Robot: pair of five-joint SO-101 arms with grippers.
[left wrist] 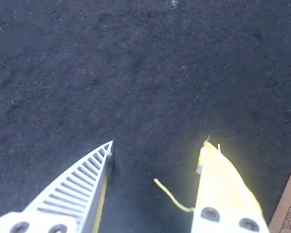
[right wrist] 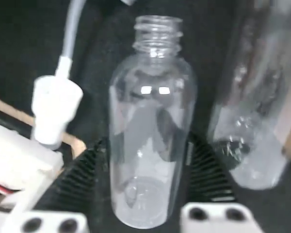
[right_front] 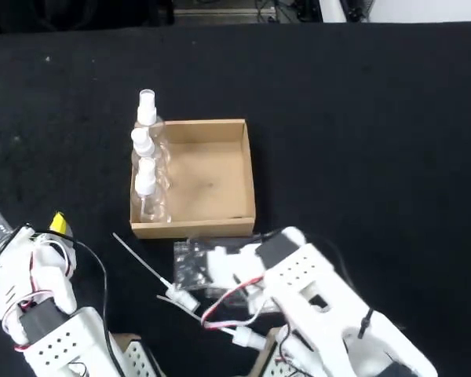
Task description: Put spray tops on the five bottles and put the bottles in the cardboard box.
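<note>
From above, three capped clear plastic bottles [right_front: 145, 177] are standing inside the brown cardboard box [right_front: 220, 126]; two seem left. Left wrist view: the left gripper [left wrist: 158, 142] is hanging spread and empty over black cloth [left wrist: 136, 63]. Right wrist view: the right gripper [right wrist: 148, 160] is clamping an uncapped clear bottle [right wrist: 153, 97], with a white spray top [right wrist: 53, 109] lying beside it.

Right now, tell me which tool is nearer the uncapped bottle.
Right. The right tool grips the uncapped bottle; the left tool hangs open over the table, well apart from it.
</note>
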